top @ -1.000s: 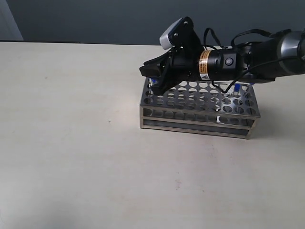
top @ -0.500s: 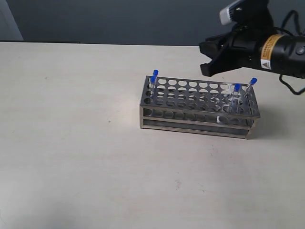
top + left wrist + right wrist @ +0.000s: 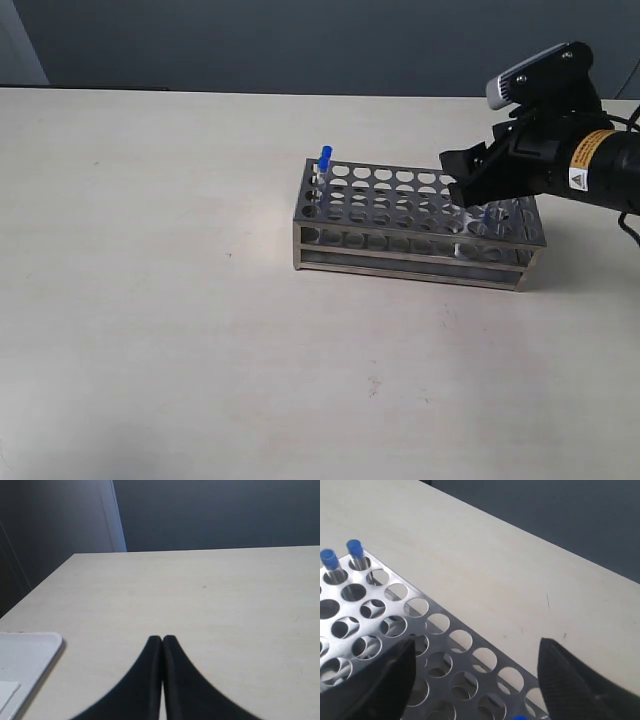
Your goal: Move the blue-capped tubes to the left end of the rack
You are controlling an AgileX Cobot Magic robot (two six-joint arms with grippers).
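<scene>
The steel rack (image 3: 380, 202) stands on the table right of centre. Two blue-capped tubes (image 3: 324, 160) stand in holes at its left end; the right wrist view shows them side by side (image 3: 328, 559) (image 3: 354, 547). My right gripper (image 3: 463, 178) hovers open over the right end of the rack (image 3: 451, 629), its fingers (image 3: 570, 680) spread wide above the holes with nothing between them. One more blue cap (image 3: 520, 717) peeps in at that view's edge, below the gripper (image 3: 476, 642). My left gripper (image 3: 162, 639) is shut and empty over bare table, away from the rack.
A white tray (image 3: 22, 657) lies on the table beside the left gripper. The table's far edge meets a dark wall. The right arm's black body (image 3: 580, 160) stretches in from the right above the table.
My right gripper left the rack's left end, swung up and to the right, then came down over the right end. It now hides the tubes standing there.
</scene>
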